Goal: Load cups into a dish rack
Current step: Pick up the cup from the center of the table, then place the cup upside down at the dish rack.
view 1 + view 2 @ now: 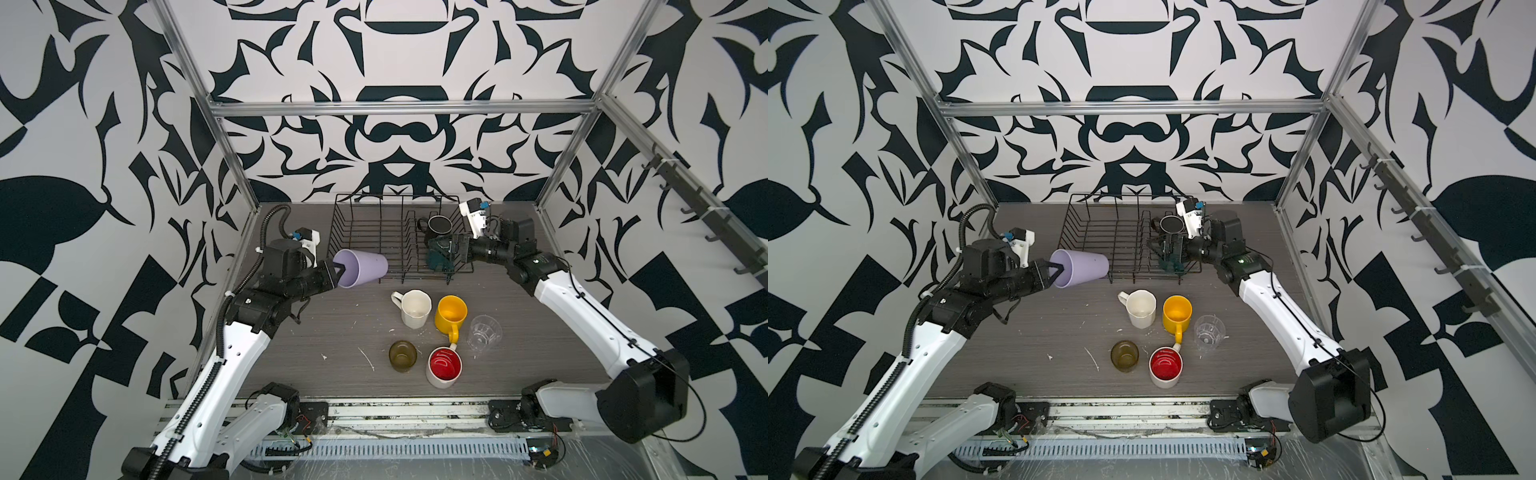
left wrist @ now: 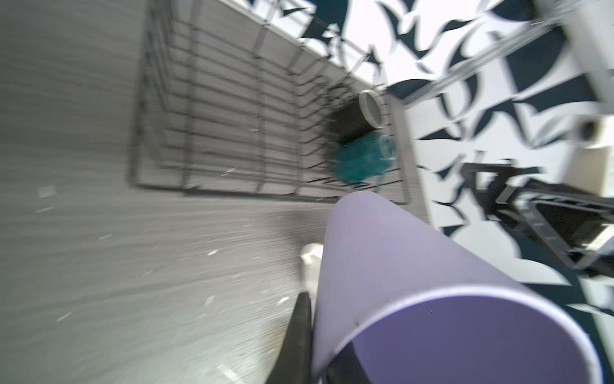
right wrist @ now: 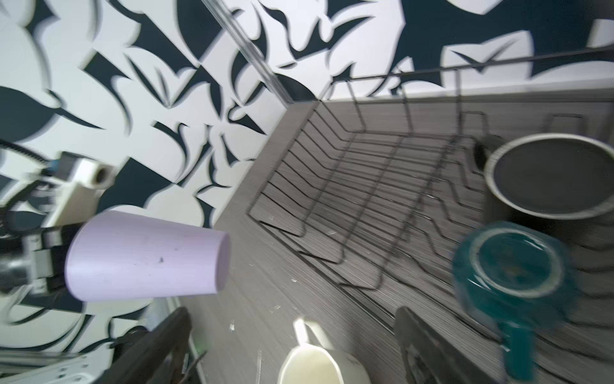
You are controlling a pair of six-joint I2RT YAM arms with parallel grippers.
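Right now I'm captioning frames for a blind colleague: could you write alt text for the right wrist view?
The left gripper holds a lilac tumbler on its side, outside the black wire dish rack. A black mug and a dark-green mug sit at the rack's opposite end, and a white mug stands on the table.

Motion-blurred dish rack [image 2: 229,133] and green mug [image 2: 357,163].

dish rack [image 1: 365,237] left half open, mugs [image 1: 439,225] crowd right
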